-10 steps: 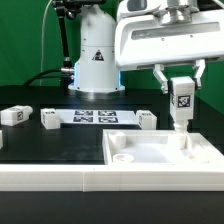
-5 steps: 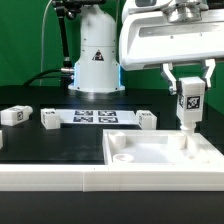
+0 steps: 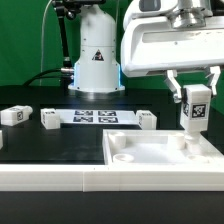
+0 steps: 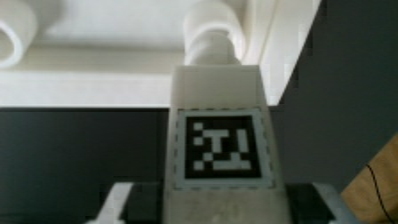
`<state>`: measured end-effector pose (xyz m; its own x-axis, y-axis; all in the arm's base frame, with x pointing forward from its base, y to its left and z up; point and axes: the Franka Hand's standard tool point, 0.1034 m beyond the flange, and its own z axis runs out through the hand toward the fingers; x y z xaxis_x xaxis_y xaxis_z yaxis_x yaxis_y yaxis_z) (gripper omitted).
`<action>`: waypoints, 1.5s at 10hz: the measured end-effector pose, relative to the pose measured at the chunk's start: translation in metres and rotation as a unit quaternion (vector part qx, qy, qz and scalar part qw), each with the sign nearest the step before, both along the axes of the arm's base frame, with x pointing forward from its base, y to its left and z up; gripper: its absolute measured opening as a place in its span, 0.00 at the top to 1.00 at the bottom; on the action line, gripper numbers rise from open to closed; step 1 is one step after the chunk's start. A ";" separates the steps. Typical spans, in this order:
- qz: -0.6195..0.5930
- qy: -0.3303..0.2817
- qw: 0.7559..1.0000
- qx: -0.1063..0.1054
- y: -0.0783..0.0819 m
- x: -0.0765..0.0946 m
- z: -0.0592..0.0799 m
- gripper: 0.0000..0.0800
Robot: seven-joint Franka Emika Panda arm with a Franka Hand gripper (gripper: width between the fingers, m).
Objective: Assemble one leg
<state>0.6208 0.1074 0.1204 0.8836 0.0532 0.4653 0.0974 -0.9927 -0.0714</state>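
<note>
My gripper [image 3: 194,92] is shut on the leg [image 3: 193,107], a small white post with a black-and-white tag, held upright. Its lower tip stands over the near right corner of the white tabletop tray [image 3: 150,160]. In the wrist view the leg [image 4: 221,130] fills the middle, its screw end at a corner socket [image 4: 214,45] of the tray [image 4: 107,75]. My fingers [image 4: 128,200] grip the leg on both sides. I cannot tell if the tip is inside the socket.
The marker board [image 3: 97,116] lies at the back in front of the robot base [image 3: 96,55]. Three more white legs lie near it: one at the far left [image 3: 13,115], one beside the board [image 3: 49,118], one on its right [image 3: 147,119].
My gripper has carried the leg toward the exterior view's right and slightly down, ending over the tray's near right corner.
</note>
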 end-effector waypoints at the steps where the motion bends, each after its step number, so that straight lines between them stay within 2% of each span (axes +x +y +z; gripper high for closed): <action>1: 0.000 -0.001 1.000 0.000 0.000 0.002 -0.001 0.63; 4: -0.001 0.004 1.000 -0.001 0.001 0.003 -0.019 0.63; 8: 0.002 0.002 1.000 -0.003 0.006 -0.002 -0.035 0.63; 13: -0.001 -0.022 1.000 -0.005 0.005 0.001 -0.036 0.63; 14: -0.001 -0.022 1.000 -0.005 0.005 0.001 -0.036 0.53; 15: -0.001 -0.022 1.000 -0.005 0.005 0.001 -0.036 0.36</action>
<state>0.6217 0.1120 0.0847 0.8627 0.0557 0.5027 0.0979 -0.9935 -0.0580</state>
